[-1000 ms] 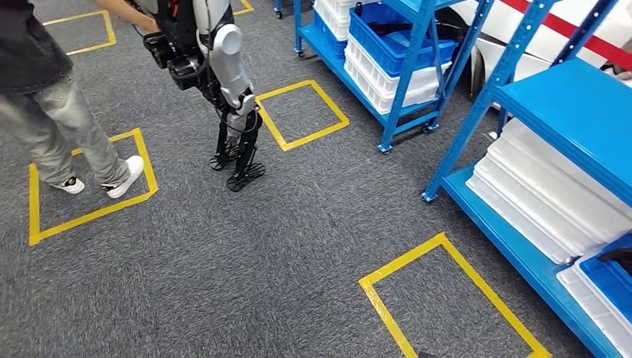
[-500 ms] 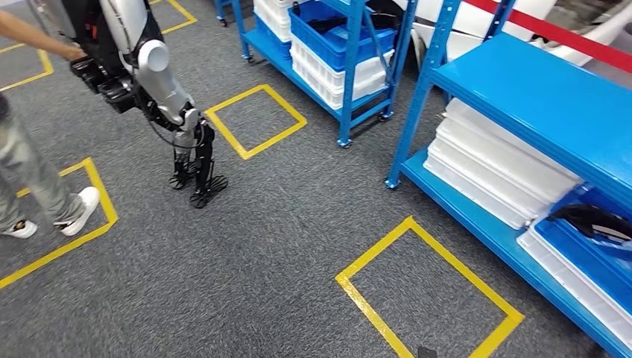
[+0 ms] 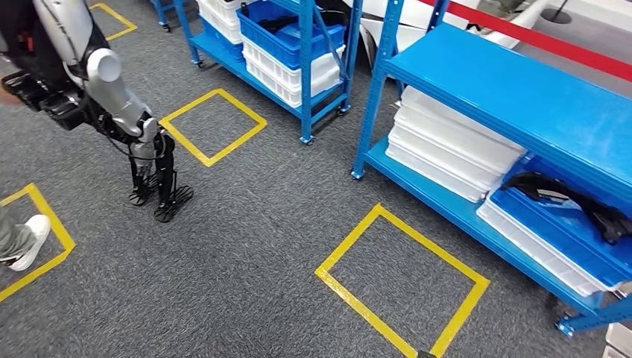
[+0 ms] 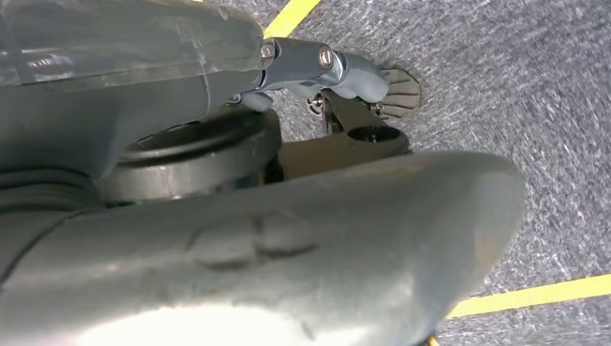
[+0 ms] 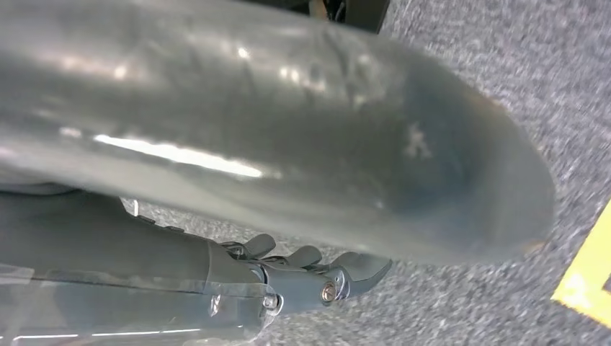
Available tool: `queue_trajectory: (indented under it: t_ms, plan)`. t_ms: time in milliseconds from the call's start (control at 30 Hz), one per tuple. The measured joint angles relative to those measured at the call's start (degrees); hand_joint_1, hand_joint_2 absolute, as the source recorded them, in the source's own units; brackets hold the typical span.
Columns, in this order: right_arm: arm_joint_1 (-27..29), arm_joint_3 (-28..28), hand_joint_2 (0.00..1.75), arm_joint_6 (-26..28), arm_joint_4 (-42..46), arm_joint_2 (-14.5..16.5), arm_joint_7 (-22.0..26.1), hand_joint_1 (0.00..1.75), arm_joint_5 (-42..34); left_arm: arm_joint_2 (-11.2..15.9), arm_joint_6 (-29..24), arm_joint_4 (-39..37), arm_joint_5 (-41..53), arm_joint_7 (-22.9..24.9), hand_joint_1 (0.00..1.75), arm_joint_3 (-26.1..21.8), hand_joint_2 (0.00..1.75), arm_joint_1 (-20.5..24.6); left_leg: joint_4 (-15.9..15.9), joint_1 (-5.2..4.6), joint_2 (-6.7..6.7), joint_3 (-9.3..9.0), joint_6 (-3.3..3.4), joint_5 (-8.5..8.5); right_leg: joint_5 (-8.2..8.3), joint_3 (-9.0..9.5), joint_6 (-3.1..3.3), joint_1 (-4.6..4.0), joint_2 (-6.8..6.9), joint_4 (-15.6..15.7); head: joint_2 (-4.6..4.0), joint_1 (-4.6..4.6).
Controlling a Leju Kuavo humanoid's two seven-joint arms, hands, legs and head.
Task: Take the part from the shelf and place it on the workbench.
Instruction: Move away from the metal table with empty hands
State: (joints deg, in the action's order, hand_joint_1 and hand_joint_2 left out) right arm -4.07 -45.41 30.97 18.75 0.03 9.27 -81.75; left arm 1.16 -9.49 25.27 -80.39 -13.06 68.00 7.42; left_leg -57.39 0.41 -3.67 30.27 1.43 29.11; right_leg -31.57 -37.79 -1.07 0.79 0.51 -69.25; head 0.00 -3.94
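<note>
Blue shelf (image 3: 522, 104) stands near another robot (image 3: 112, 104).

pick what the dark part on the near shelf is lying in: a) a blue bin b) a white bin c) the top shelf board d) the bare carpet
a: in the head view the dark part lies inside a blue bin on the lower level of the near blue shelf, beside a stack of white bins.

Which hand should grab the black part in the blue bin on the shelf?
Probably the right hand: the black part lies in the blue bin, far on the robot's right. The left hand hangs on the other side.
</note>
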Motion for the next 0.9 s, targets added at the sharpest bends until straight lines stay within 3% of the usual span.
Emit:
queue_trajectory:
  t_ms: [67,100,133,200,267,300,367,400,433,467,500,567,633,700,733,800,867,900]
  plan:
    - [-0.09,-0.07,0.0,0.01,0.05,-0.01,0.01,0.0,-0.04,0.0,0.0,0.0,0.0,-0.03,0.0,-0.01,0.0,0.06,-0.18,-0.13,-0.98,-0.22,-0.53,0.35,2.54,3.93,0.36,-0.24,1.98,7.59,0.0,-0.28]
    - [-0.17,-0.11,0.0,0.01,0.11,-0.01,0.01,0.0,-0.04,0.0,0.0,0.0,0.0,-0.05,0.0,-0.02,0.0,0.09,-0.25,-0.26,-1.39,-0.33,-0.84,0.51,2.99,4.96,0.68,-0.4,2.59,9.81,0.0,-0.3]
    - [-0.21,-0.19,0.0,0.01,0.18,-0.01,0.01,0.0,-0.05,0.0,0.0,0.0,0.0,-0.07,0.0,-0.02,0.0,0.13,-0.26,-0.4,-1.78,-0.45,-1.14,0.62,2.88,5.24,1.04,-0.57,2.72,10.64,0.0,-0.2]
    - [-0.1,-0.38,0.0,0.02,0.28,-0.01,0.0,0.0,-0.13,0.0,0.02,0.0,0.0,-0.08,0.0,-0.02,0.0,0.18,-0.26,-0.4,-2.31,-0.75,-1.75,0.84,3.04,5.14,1.78,-0.57,1.61,10.79,0.0,0.15]
    - [-0.01,-0.48,0.0,0.11,0.3,-0.03,-0.01,0.0,-0.32,0.01,0.21,0.0,0.01,-0.1,0.0,-0.01,0.0,0.23,-2.08,-0.18,-0.7,-0.36,-2.47,2.31,3.25,5.23,2.4,-0.38,0.68,11.0,0.0,0.51]
    - [-0.03,-0.5,0.0,0.16,0.31,-0.02,-0.02,0.0,-0.42,0.02,0.39,0.0,-0.01,-0.13,0.0,-0.01,0.0,0.26,-4.64,-0.06,0.65,0.65,-2.78,3.91,3.36,5.27,2.68,-0.27,0.25,11.09,0.0,0.74]
    - [-0.12,-0.57,0.0,0.23,0.36,0.02,-0.1,0.0,-0.59,0.02,0.71,-0.01,-0.03,-0.16,0.0,-0.02,0.0,0.25,-12.36,0.05,2.62,4.13,-3.05,7.66,3.4,5.23,3.0,-0.35,-0.79,11.08,0.0,1.18]
    - [-0.16,-0.65,0.0,0.22,0.38,0.05,-0.13,0.0,-0.69,0.02,0.81,-0.02,-0.02,-0.16,0.0,-0.02,0.0,0.21,-15.56,0.04,2.91,5.69,-3.05,8.67,3.4,5.24,3.07,-0.41,-1.44,11.08,0.0,1.25]
    - [-0.18,-0.75,0.0,0.22,0.39,0.06,-0.11,0.0,-0.84,0.02,0.91,-0.04,-0.01,-0.16,0.0,-0.01,0.0,0.18,-16.99,0.01,3.08,6.49,-2.95,8.58,3.4,5.29,3.09,-0.46,-2.19,11.07,0.0,1.31]
    - [-0.18,-0.85,0.0,0.22,0.39,0.06,-0.02,0.0,-1.03,0.02,1.01,-0.05,0.01,-0.13,0.0,0.0,0.0,0.18,-16.13,-0.02,3.23,6.28,-2.72,7.35,3.4,5.38,3.09,-0.51,-2.98,11.06,0.0,1.37]
    - [-0.19,-0.93,0.0,0.23,0.39,0.06,0.13,0.0,-1.26,0.02,1.08,-0.06,0.02,-0.09,0.0,0.0,0.0,0.21,-13.19,-0.06,3.63,5.13,-2.4,5.22,3.4,5.5,3.09,-0.54,-3.79,11.05,0.0,1.41]
    - [-0.25,-1.02,0.0,0.23,0.39,0.07,0.43,0.0,-1.54,0.03,1.19,-0.08,0.03,0.01,0.0,0.0,0.0,0.4,-5.34,-0.05,6.04,2.12,-1.68,1.17,3.39,5.55,2.95,-0.6,-5.25,10.94,0.0,1.48]
    - [-0.4,-1.13,0.0,0.05,0.39,0.08,0.54,0.0,-1.61,0.04,1.28,-0.09,0.08,0.05,0.0,-0.01,0.0,0.69,-1.21,-0.08,7.85,0.69,-1.35,-0.16,3.49,5.19,2.48,-0.51,-6.49,10.8,0.0,1.53]
    - [-0.43,-1.33,0.0,-0.37,0.38,0.0,0.48,0.0,-1.63,-0.02,1.35,-0.08,0.13,0.09,0.0,-0.01,0.0,0.94,-0.58,-0.14,7.1,0.5,-1.12,-0.15,3.73,4.82,1.69,-0.38,-7.75,10.9,0.0,1.55]
    - [-0.39,-1.42,0.0,-0.66,0.37,-0.09,0.44,0.0,-1.67,-0.06,1.39,-0.08,0.14,0.11,0.0,-0.02,0.0,1.08,-0.24,-0.05,6.44,0.37,-0.85,-0.32,3.59,4.7,1.37,-0.35,-7.57,10.76,0.0,1.55]
    - [-0.4,-1.55,0.0,-1.4,0.34,-0.29,0.38,0.0,-1.74,-0.17,1.55,-0.09,0.15,0.17,0.0,-0.02,0.0,1.31,0.54,0.27,5.0,0.1,-0.25,-0.7,1.62,3.4,0.77,-0.49,-5.02,7.96,0.0,0.93]
    - [-0.68,-1.76,0.0,-2.14,0.3,-0.35,0.34,0.0,-1.66,-0.23,1.7,-0.14,0.17,0.28,0.0,-0.02,0.0,1.3,0.76,0.24,3.38,0.02,0.07,-0.74,-2.14,0.01,0.26,-0.38,-1.95,0.89,0.0,0.12]
    - [-0.83,-1.87,0.0,-2.39,0.26,-0.38,0.31,0.0,-1.59,-0.26,1.73,-0.2,0.18,0.32,0.0,-0.02,0.0,1.22,0.74,0.2,2.48,0.02,0.09,-0.67,-3.48,-1.72,0.0,-0.25,-1.35,-2.66,0.0,-0.04]
